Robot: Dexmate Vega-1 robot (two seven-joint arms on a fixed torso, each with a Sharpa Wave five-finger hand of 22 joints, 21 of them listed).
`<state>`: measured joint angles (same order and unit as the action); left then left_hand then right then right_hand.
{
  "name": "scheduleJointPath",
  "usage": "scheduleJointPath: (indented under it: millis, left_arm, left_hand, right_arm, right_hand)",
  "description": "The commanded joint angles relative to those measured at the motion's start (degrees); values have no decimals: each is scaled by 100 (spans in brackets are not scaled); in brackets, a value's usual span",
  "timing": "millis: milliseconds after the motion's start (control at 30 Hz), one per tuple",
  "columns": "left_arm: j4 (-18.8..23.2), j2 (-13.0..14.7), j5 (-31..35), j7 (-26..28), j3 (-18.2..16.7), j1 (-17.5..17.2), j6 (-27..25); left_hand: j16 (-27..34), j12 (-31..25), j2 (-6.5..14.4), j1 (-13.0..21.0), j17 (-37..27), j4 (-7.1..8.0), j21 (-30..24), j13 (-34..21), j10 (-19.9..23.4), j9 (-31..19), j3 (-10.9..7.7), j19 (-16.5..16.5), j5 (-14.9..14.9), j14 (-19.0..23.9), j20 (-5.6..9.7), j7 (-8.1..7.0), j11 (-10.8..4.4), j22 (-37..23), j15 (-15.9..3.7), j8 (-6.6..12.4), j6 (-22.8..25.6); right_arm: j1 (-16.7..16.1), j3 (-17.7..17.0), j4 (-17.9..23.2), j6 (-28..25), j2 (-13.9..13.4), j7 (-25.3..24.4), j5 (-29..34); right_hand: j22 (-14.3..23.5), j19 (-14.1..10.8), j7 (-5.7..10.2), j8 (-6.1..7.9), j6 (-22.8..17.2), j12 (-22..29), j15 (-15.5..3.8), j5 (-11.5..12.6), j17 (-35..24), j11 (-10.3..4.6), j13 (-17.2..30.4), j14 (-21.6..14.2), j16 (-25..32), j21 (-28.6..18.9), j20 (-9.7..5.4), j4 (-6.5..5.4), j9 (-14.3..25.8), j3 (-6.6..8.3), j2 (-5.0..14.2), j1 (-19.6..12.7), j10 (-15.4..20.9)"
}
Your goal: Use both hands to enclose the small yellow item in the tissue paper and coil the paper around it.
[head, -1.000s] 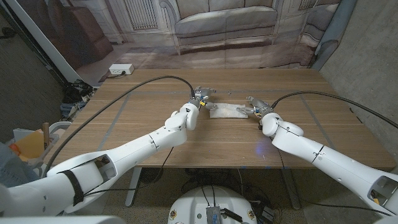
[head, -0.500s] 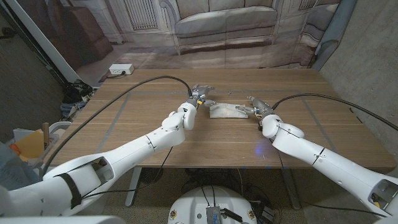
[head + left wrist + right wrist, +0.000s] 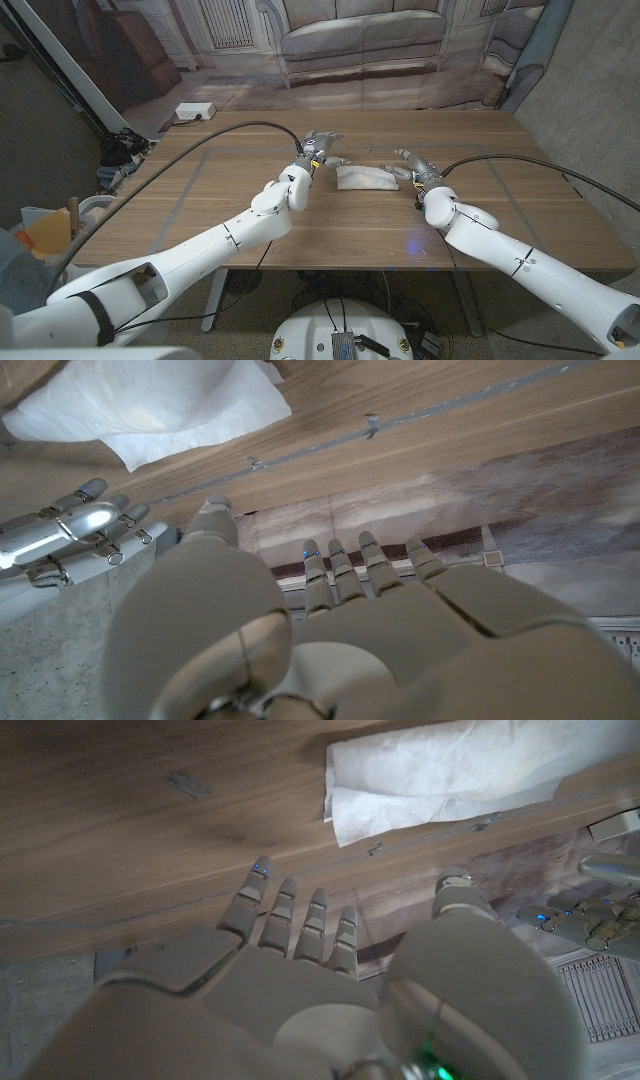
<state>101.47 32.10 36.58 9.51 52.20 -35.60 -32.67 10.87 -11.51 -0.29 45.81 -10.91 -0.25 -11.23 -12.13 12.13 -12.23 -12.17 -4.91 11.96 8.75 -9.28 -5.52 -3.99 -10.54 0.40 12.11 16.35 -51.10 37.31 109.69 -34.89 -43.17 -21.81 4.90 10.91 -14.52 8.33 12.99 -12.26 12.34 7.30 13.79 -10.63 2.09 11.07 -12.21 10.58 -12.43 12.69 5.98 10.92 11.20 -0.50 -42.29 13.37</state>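
I am keeping my left hand and right hand spread and empty beside the tissue paper, drawing them back and leaving it on the table.

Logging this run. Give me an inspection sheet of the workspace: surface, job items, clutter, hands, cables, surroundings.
Surface: wooden table, thin lines across it.
Job items: tissue folded into a bundle between the hands; it looks plain white in the left wrist view.
Clutter: white box on the table's back left corner.
Hands: left hand and right hand open, each beside one tissue end, apart from it.
Cables: black cable along each arm.
Surroundings: sofa backdrop.
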Motion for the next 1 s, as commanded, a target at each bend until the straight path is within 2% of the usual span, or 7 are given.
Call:
scheduleJointPath:
  millis: [33, 233, 367, 533, 633, 800, 1000]
  left_arm:
    - [639, 320, 166, 70, -205, -463, -52]
    - [827, 365, 141, 168, -355, -754, -105]
    - [914, 365, 144, 150, -385, -892, -209]
    - [929, 320, 276, 279, -345, -1023, -303]
    - [922, 283, 469, 320, -261, -1060, -452]
    - [981, 322, 983, 42, 5, -978, -762]
    - [1013, 337, 1635, -273, 275, -875, -948]
  left_hand:
    - [28, -72, -67, 150, 4, -107, -3, -14, 61, 0, -18, -80, 82, 17, 20, -2, -51, -23, -50, 163, 397]
    - [47, -104, -86, 245, 10, -176, -16, -10, 151, 4, -30, -101, 114, 69, 80, -37, -102, -26, -126, 237, 616]
    - [41, -99, -87, 292, 11, -208, -14, -9, 144, 8, -39, -134, 129, 58, 122, -161, -108, -26, -120, 152, 430]
    - [34, -93, -102, 371, 14, -264, -23, -7, 132, 14, -50, -146, 146, 45, 125, -302, -144, -27, -122, 191, 556]
    - [63, -145, -124, 494, 28, -349, -52, -1, 290, 19, -69, -97, 165, 148, 204, -225, -27, -23, -89, 253, 751]
    - [32, -128, -140, 599, 38, -421, -32, 6, 287, 23, -83, -161, 185, 106, 223, -21, -19, -20, -57, 327, 988]
    - [-37, -42, -136, 729, 42, -499, 23, 12, 77, 27, -112, -362, 206, -92, 241, -28, -28, -23, -25, 294, 979]
  right_arm:
    - [-584, -269, 502, 493, -259, -286, 141]
    - [-753, -182, 528, 631, -332, -438, 502]
    - [-817, -85, 503, 660, -359, -556, 864]
    - [-839, 21, 425, 657, -364, -595, 1244]
    - [-847, 43, 346, 753, -367, -551, 1356]
    - [-846, 62, 266, 740, -337, -412, 1472]
    - [-752, 316, 145, 511, -299, -410, 2095]
  right_hand:
    - [3, -38, 64, 81, -196, -19, 27, 51, 5, 16, 27, 112, -24, 10, -20, 81, 19, 45, 4, -135, -105]
    - [1, -49, 109, 79, -263, -47, 37, 68, 4, 47, 28, 249, -52, 16, -18, 124, 21, 68, 4, -200, -216]
    - [0, -42, 140, 75, -295, -60, 20, 80, 3, 30, 28, 341, -65, 25, -17, 144, 22, 82, 9, -236, -280]
    - [-2, -43, 192, 75, -344, -79, 5, 100, 1, 9, 28, 408, -61, 32, -18, 172, 25, 108, 25, -292, -369]
    - [-3, -58, 246, 92, -422, -74, -2, 121, 1, -4, 28, 423, -47, 31, -20, 199, 27, 135, 46, -355, -389]
    - [-4, -131, 355, 143, -646, -54, -42, 189, 6, -38, 27, 457, -27, 15, -20, 255, 30, 167, 40, -490, -413]
    - [-7, -179, 404, 160, -776, -54, -70, 257, 10, -82, 25, 524, -32, 10, -19, 293, 33, 180, 15, -600, -463]
